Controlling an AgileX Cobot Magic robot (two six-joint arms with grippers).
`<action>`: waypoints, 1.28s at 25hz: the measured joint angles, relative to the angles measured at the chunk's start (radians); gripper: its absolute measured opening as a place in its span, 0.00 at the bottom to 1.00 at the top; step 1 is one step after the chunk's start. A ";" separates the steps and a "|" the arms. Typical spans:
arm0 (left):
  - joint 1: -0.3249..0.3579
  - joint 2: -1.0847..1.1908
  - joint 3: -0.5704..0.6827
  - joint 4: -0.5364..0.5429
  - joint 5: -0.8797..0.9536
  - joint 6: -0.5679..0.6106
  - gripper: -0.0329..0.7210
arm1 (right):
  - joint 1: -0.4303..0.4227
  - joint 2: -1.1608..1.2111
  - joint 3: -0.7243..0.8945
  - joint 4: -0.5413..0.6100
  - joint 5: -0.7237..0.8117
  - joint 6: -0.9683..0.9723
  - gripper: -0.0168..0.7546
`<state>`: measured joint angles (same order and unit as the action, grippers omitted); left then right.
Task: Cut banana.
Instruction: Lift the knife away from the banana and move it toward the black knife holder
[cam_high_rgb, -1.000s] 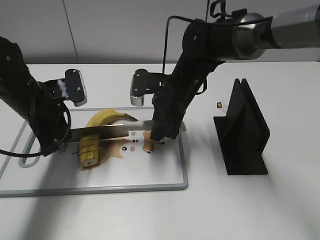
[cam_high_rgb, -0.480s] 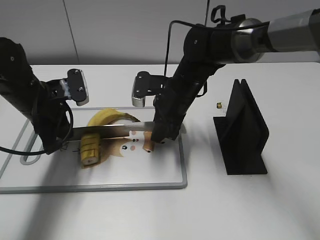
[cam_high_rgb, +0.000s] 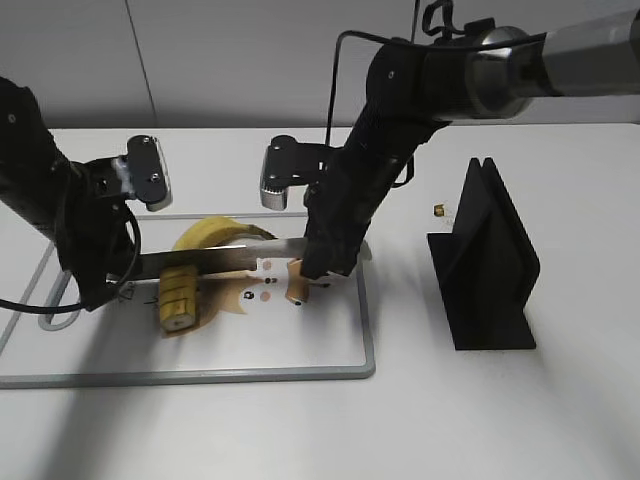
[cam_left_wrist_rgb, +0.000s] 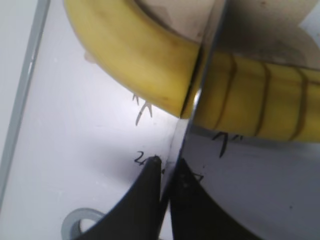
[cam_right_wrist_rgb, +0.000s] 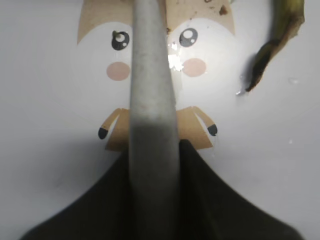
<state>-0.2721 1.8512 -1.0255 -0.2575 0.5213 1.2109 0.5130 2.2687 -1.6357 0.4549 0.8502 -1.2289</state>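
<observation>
The banana (cam_high_rgb: 205, 262) lies on a white cutting board (cam_high_rgb: 300, 350) toward the left edge of the worktop (cam_high_rgb: 500, 420), its near end cut into rounds. A knife (cam_high_rgb: 225, 262) lies across it, the blade sunk into the fruit. The right end effector (cam_high_rgb: 322, 268) pinches the knife's handle, and the left end effector (cam_left_wrist_rgb: 167, 172) is pressed together on the blade's tip. A black stand (cam_high_rgb: 485, 265) sits well apart toward the right edge.

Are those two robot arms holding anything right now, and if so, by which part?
Both hold one knife. The right gripper clamps its grey handle; the left gripper pinches the blade's far tip. The blade sits across the banana, in a cut.
</observation>
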 joint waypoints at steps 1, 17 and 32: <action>0.000 -0.009 0.004 0.002 0.003 -0.001 0.07 | 0.001 -0.007 0.001 -0.003 0.000 0.000 0.25; 0.000 -0.283 0.006 0.039 0.057 -0.004 0.07 | 0.003 -0.191 0.000 -0.007 0.023 0.001 0.25; -0.003 -0.412 0.006 0.054 0.058 -0.004 0.08 | 0.007 -0.285 -0.047 -0.031 0.067 0.000 0.25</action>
<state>-0.2753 1.4395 -1.0197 -0.2035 0.5795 1.2071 0.5201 1.9840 -1.6831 0.4241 0.9169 -1.2285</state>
